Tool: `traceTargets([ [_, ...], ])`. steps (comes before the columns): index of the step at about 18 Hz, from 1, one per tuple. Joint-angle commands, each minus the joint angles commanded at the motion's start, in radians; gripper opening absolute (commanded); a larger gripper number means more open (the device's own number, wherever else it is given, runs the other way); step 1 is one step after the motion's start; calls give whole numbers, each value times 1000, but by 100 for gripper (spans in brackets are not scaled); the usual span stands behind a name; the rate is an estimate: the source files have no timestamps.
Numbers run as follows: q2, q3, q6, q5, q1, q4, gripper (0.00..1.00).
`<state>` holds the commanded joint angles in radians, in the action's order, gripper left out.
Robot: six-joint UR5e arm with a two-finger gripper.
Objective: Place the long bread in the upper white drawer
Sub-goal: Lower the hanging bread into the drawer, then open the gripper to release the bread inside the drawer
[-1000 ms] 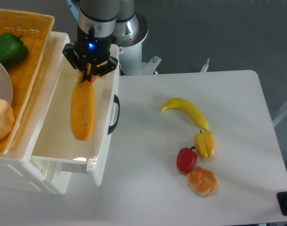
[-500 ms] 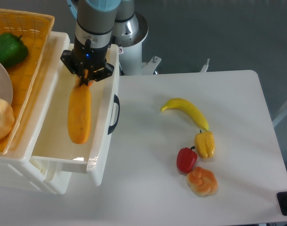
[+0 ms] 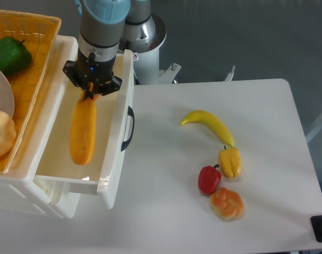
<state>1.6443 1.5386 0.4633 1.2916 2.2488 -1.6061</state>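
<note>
An orange-yellow long bread [image 3: 82, 134] is seen in the upper white drawer [image 3: 116, 159]; a yellow banana [image 3: 209, 124], yellow pepper [image 3: 230, 162], red pepper [image 3: 209, 179] and woven orange basket [image 3: 31, 37] are shown.

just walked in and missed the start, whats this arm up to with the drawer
The arm's gripper is shut on the top end of the long bread and holds it lengthwise inside the open upper white drawer. The loaf has not been released yet, and whether it touches the drawer floor cannot be told. On the table to the right lie a banana, a yellow pepper, a red pepper and a knotted bun, all untouched.
</note>
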Motion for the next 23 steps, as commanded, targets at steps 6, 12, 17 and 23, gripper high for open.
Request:
traceTargets([
  [6,11,0,3,0,-9,-3,11],
  [12,26,0,5,0,-21,-2,19],
  [17,29,0,11,5,-23,2,40],
  [23,29,-2,12,8,-23,8,45],
])
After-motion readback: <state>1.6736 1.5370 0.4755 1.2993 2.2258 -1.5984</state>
